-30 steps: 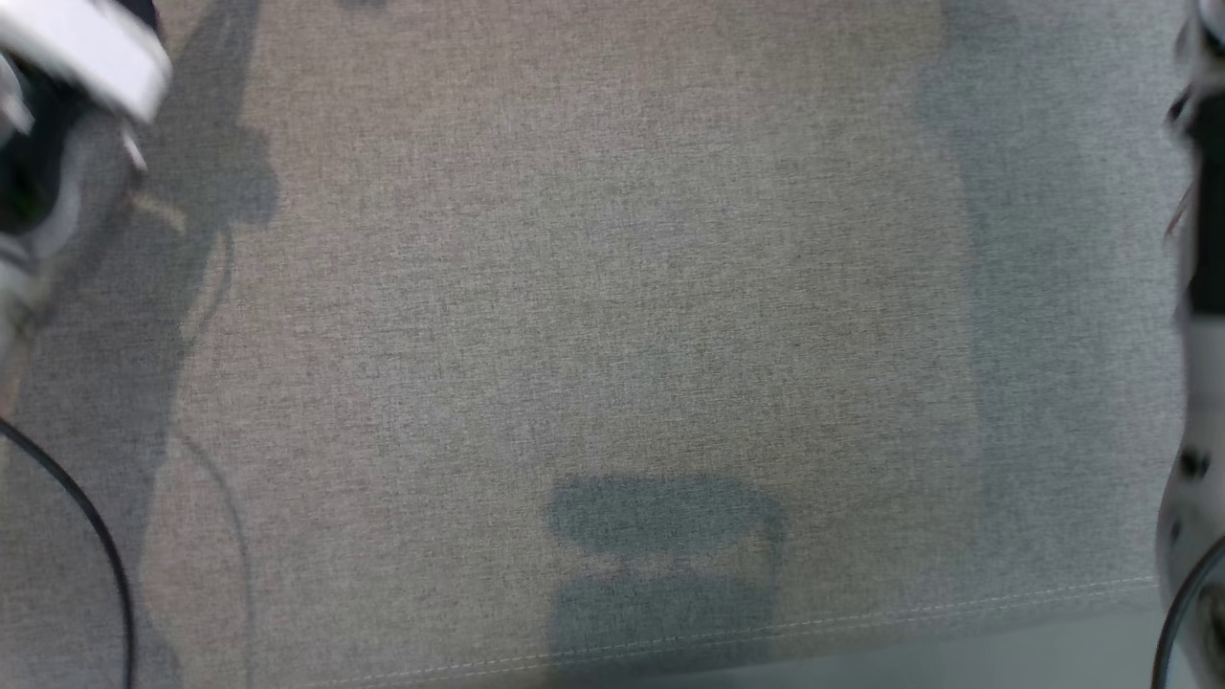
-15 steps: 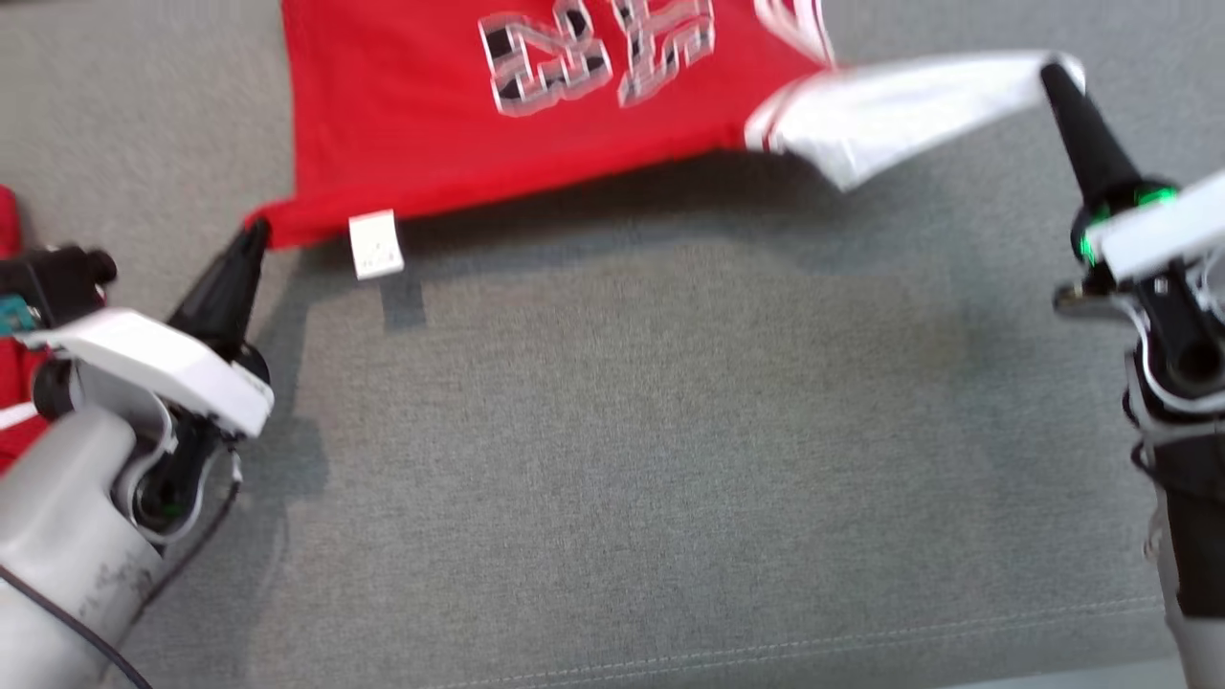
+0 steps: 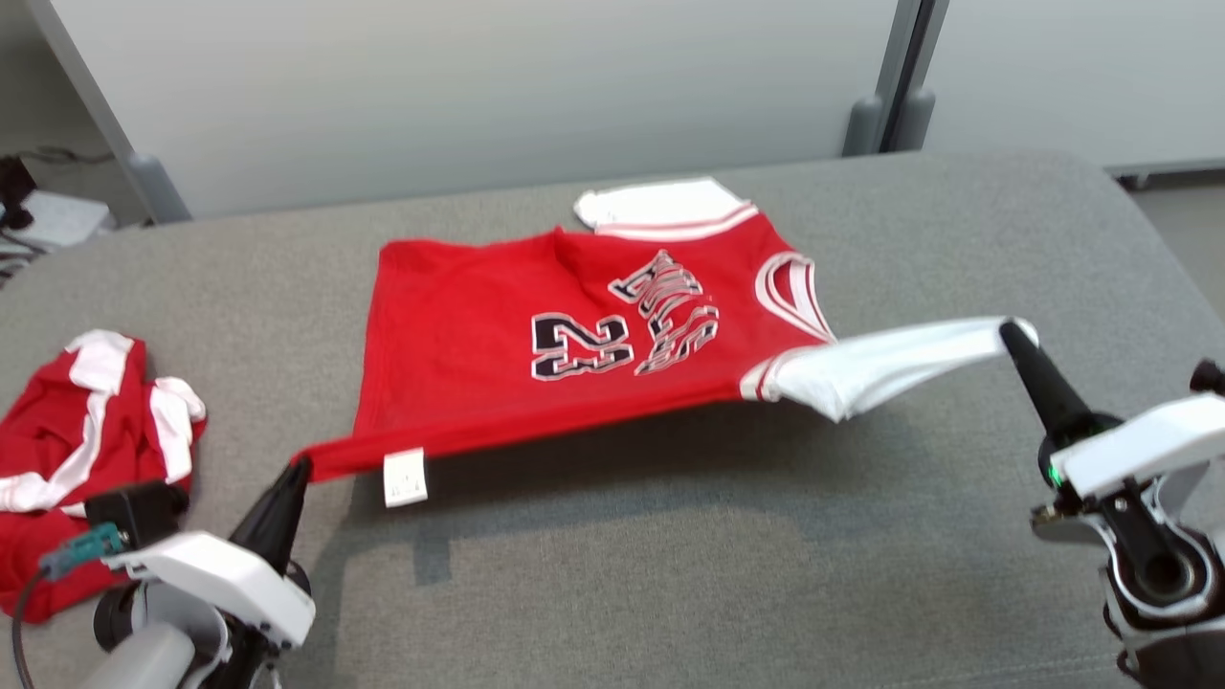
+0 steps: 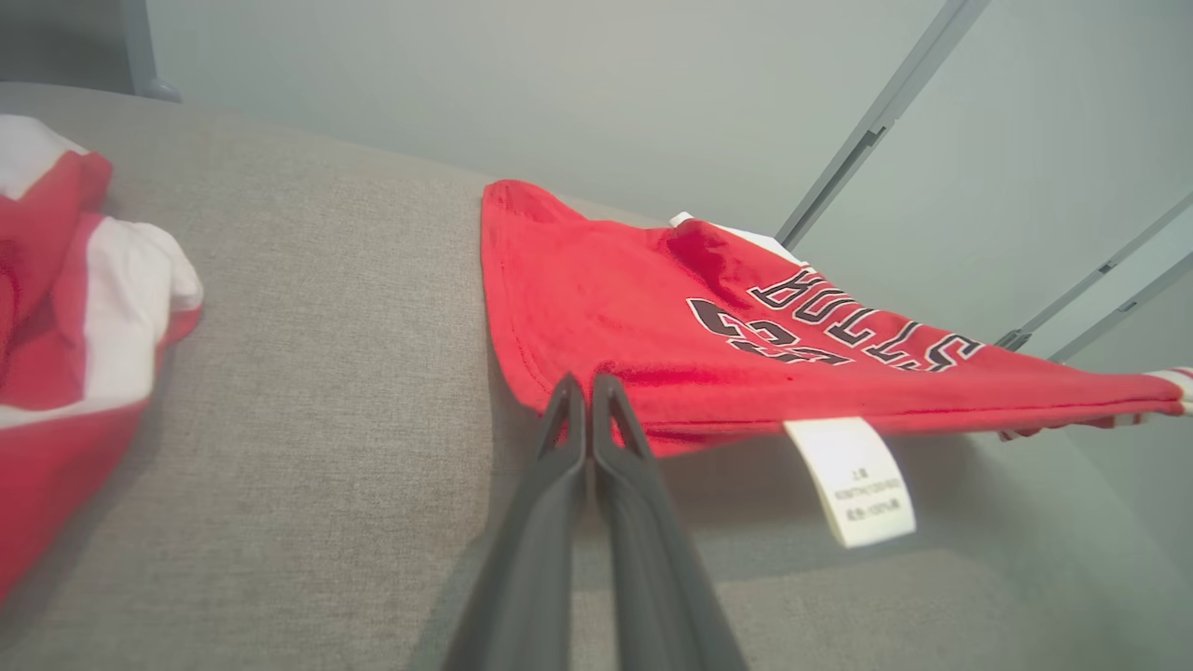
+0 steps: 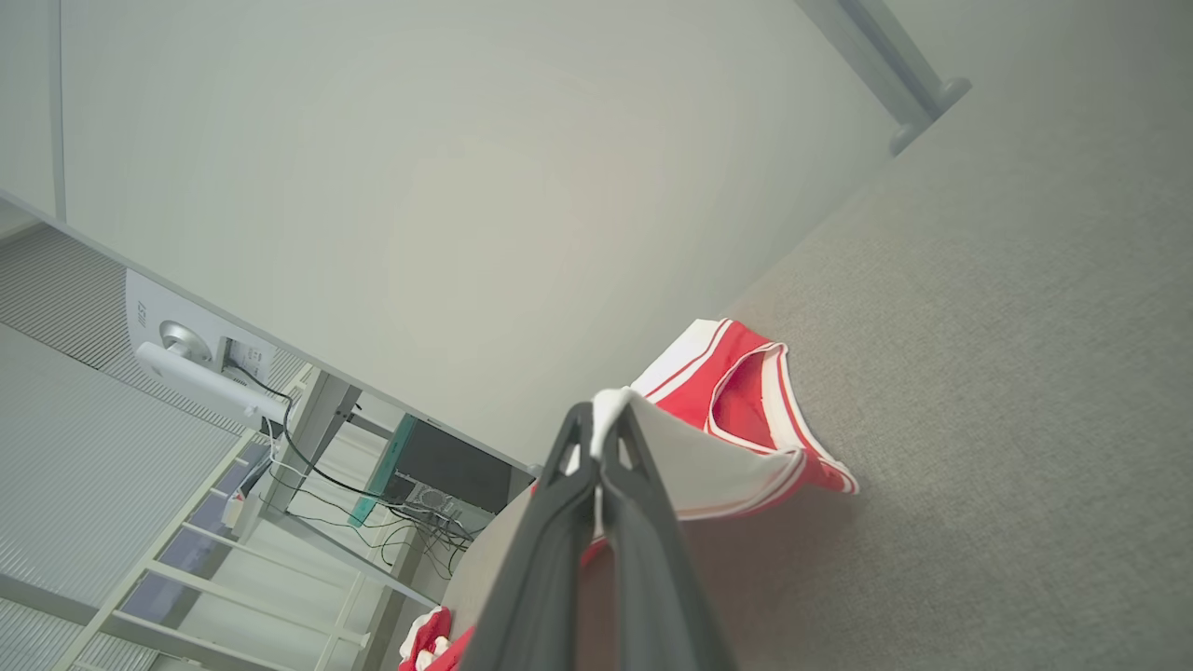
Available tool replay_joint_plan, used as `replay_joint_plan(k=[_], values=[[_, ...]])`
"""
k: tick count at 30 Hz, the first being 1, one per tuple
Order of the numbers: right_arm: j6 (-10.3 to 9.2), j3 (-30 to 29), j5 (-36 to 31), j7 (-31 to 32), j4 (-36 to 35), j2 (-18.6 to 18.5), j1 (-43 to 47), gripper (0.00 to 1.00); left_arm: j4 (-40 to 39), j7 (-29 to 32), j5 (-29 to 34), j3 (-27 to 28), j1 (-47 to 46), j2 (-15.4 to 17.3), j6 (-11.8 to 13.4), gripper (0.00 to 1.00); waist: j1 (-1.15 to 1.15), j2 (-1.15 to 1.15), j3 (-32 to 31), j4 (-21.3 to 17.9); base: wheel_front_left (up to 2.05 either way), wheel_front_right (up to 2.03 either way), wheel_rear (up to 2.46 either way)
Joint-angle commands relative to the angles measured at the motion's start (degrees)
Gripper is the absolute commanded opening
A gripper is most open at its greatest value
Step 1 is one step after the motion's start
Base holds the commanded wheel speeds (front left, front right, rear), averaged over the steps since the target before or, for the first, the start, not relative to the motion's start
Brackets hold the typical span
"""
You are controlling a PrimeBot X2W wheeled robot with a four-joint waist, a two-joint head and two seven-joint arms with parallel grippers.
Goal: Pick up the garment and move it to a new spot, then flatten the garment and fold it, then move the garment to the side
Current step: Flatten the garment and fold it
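Observation:
The garment [image 3: 478, 325] is a red jersey with the number 23 and white sleeves, lying face up on the grey padded surface [image 3: 670, 574]. Its near edge is lifted and stretched between my two grippers. My left gripper [image 3: 299, 469] is shut on the near left hem corner, close to a white care label [image 3: 404, 477]. My right gripper [image 3: 1005, 330] is shut on the tip of the near white sleeve, pulled out to the right. In the left wrist view the fingers [image 4: 585, 384] pinch the red hem [image 4: 606, 298]. In the right wrist view the fingers [image 5: 596, 415] pinch white cloth [image 5: 708, 466].
A second red and white garment [image 3: 67, 450] lies crumpled at the left edge of the surface, beside my left arm. A pale wall panel [image 3: 478, 86] with a grey post [image 3: 885, 96] stands behind the surface. The surface's right edge curves away near my right arm.
The head view has swung up from bare grey cloth to the whole jersey and the wall. Half a second ago both grippers held the same corner and sleeve as now.

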Motion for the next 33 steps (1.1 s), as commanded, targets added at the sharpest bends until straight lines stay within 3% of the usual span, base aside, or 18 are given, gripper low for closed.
replay_joint_plan(k=[1, 9, 13, 20, 23, 27, 30, 33], values=[[0.26, 0.7, 0.3, -0.7, -2.5, -1.1, 0.7, 0.00, -0.5, -0.7, 1.1, 3.1, 0.0, 2.1, -0.4, 0.00, 0.00, 0.00, -3.0, 0.4, 0.00, 0.00, 0.00], [0.26, 0.8, -0.5, -0.4, -5.2, -2.3, 8.7, 0.00, -0.8, -0.7, 9.3, 11.3, 7.6, 0.0, -0.4, 0.00, 0.00, 0.00, -4.9, 1.9, 0.00, 0.00, 0.00], [0.26, 0.6, -0.2, 0.5, -6.1, -2.2, 12.1, 0.00, -3.5, -0.8, 13.0, 12.4, 11.5, -1.0, -0.4, 0.00, 0.00, 0.00, -4.8, 2.3, 0.00, 0.00, 0.00], [0.26, -0.6, -0.5, 3.1, -12.9, -3.6, 15.1, 0.00, -11.9, 1.2, 14.8, 11.1, 14.2, 3.3, -0.4, 0.00, 0.00, 0.00, -3.4, 2.6, 0.00, 0.00, 0.00], [0.26, -0.6, -1.4, 5.2, -15.0, -3.0, 15.0, 0.00, -16.5, 6.5, 12.2, 10.3, 13.2, 4.7, -0.4, 0.00, 0.00, 0.00, -1.9, 2.9, 0.00, 0.00, 0.00], [0.26, -0.4, -5.0, 10.1, -14.8, -2.0, 11.5, 0.00, -23.6, 18.5, 6.2, 9.2, 8.6, 6.6, -0.4, 0.00, 0.00, 0.00, 2.6, 3.5, 0.00, 0.00, 0.00], [0.26, -0.3, -9.6, 15.7, -12.4, -0.5, 4.9, 0.00, -26.6, 29.1, 4.0, 7.8, 1.4, 9.1, -0.4, 0.00, 0.00, 0.00, 7.6, 3.9, 0.00, 0.00, 0.00], [0.26, -1.0, -14.4, 21.0, -9.7, 2.3, -4.6, 0.00, -26.3, 36.4, 2.4, 7.8, -7.3, 9.5, -0.4, 0.00, 0.00, 0.00, 13.2, 4.2, 0.00, 0.00, 0.00]])
